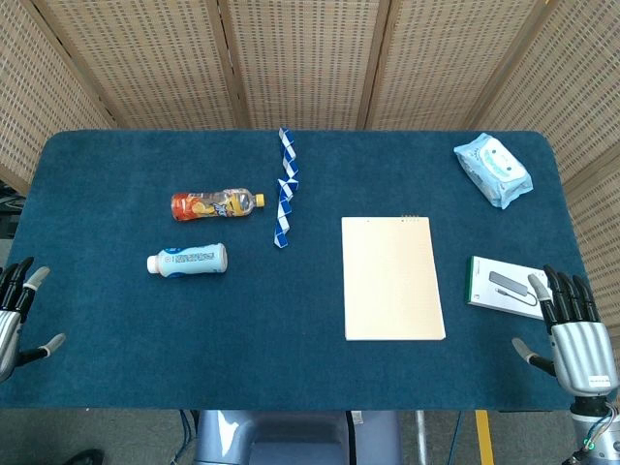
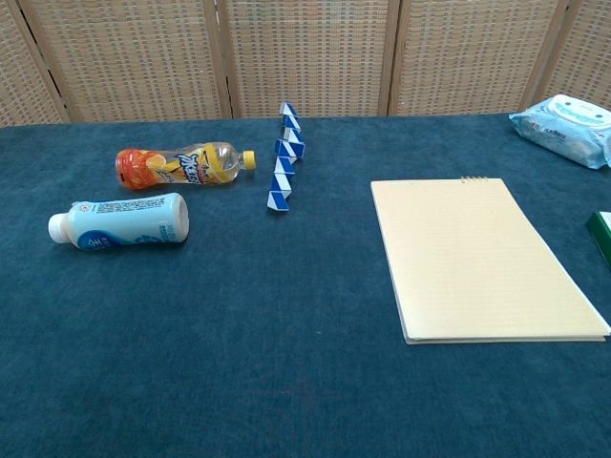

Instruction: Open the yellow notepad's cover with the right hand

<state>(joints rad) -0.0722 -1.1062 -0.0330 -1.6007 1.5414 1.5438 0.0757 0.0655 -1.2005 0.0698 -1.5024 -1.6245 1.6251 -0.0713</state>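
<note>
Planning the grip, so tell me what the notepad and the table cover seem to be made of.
Notepad: likely paper with a thin matte card cover, pale yellow, flat, sheet edges stacked at its near edge. Table cover: looks like dark blue felt or short-pile fabric, fuzzy and non-glossy.

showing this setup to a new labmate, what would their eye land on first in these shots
Most likely the pale yellow notepad, lying flat and closed right of centre on the dark blue table. Next, the blue-and-white twisty puzzle zigzagging near the far middle, with an orange-labelled bottle and a light blue bottle on their sides to its left. Both robot hands, left hand and right hand, wait at the near corners.
</note>
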